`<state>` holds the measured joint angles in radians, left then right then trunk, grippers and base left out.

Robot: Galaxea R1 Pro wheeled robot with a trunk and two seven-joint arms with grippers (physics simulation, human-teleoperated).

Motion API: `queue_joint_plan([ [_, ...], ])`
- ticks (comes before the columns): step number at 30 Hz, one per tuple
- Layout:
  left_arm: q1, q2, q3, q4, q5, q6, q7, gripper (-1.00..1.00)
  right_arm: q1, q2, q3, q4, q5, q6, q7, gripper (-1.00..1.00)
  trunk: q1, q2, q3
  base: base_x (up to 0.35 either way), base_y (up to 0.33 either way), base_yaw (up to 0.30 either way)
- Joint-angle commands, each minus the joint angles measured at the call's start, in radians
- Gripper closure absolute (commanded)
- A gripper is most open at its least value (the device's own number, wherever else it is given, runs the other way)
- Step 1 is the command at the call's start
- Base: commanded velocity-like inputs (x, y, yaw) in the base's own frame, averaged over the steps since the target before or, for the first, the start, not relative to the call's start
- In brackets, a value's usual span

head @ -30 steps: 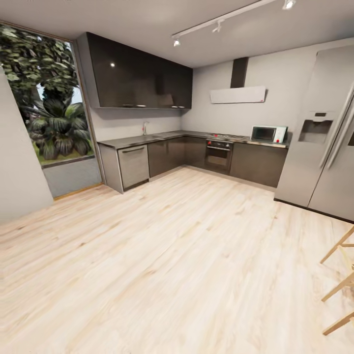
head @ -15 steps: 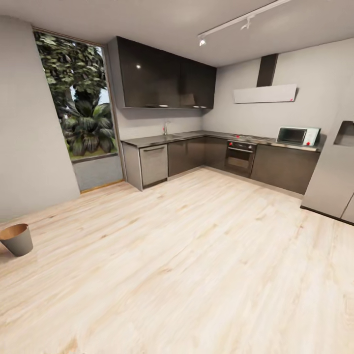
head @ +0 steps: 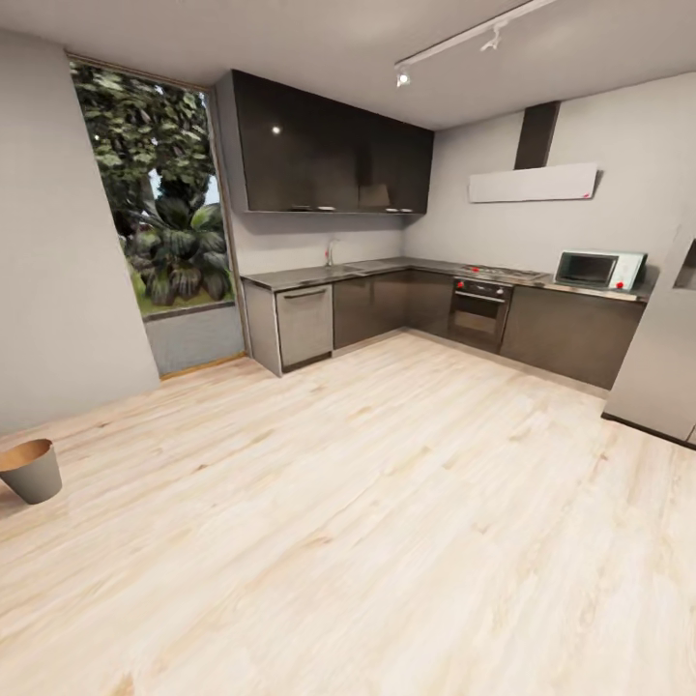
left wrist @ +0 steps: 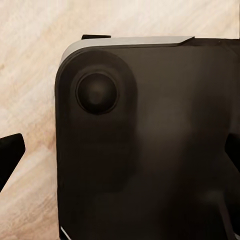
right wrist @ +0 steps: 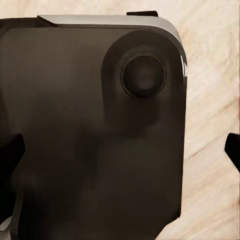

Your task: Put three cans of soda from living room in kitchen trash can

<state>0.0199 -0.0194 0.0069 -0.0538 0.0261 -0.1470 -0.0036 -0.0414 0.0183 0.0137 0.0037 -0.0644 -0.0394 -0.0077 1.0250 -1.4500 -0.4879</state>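
Pale wood floor (head: pixel 387 503) runs across the kitchen (head: pixel 367 304), and you are parked well out in the middle of it.

Your left fingers (left wrist: pixel 9 157) are spread wide with nothing between them. They hang over the robot's own dark base (left wrist: pixel 150 150), with floor showing beside it. Your right fingers (right wrist: pixel 234 150) are spread just the same, with no can in them. Both arms look tucked down against the body, likely so they stay clear while you drive.

Farther out, the bin (head: pixel 29 471) stands upright on the floor at the far left of the head view. It sits close to the grey wall (head: pixel 68 290) and well apart from you, its mouth unobstructed and its copper inside showing. Beyond it is the tall window (head: pixel 159 213). Dark cabinets (head: pixel 319 150) wrap the corner, with the oven (head: pixel 480 314) under the counter (head: pixel 319 275) and the fridge (head: pixel 667 367) at the right edge.

With empty fingers, this reads as a look at the drop-off spot rather than a delivery. The bin's place by the wall means you would want to approach it from the open floor side.
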Motion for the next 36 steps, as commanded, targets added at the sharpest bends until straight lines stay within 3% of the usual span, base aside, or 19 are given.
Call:
queue_joint_plan([
  [1,0.0,0.0,0.0,0.0,0.0,0.0,0.0,-1.0,0.0,0.0,0.0,0.0,0.0,0.0,0.0,-1.0,0.0,0.0,0.0,0.258,-0.287,0.0],
  [9,0.0,0.0,0.002,0.0,0.0,0.001,0.002,-1.0,0.0,0.0,-0.001,0.001,0.005,0.0,0.0,-1.0,0.0,0.0,-0.001,0.259,-0.279,0.021],
  [36,0.0,0.001,0.002,0.0,0.002,0.001,0.002,-1.0,0.0,0.0,0.0,0.002,0.011,-0.002,0.0,-1.0,0.0,0.0,-0.026,0.259,-0.243,0.224],
])
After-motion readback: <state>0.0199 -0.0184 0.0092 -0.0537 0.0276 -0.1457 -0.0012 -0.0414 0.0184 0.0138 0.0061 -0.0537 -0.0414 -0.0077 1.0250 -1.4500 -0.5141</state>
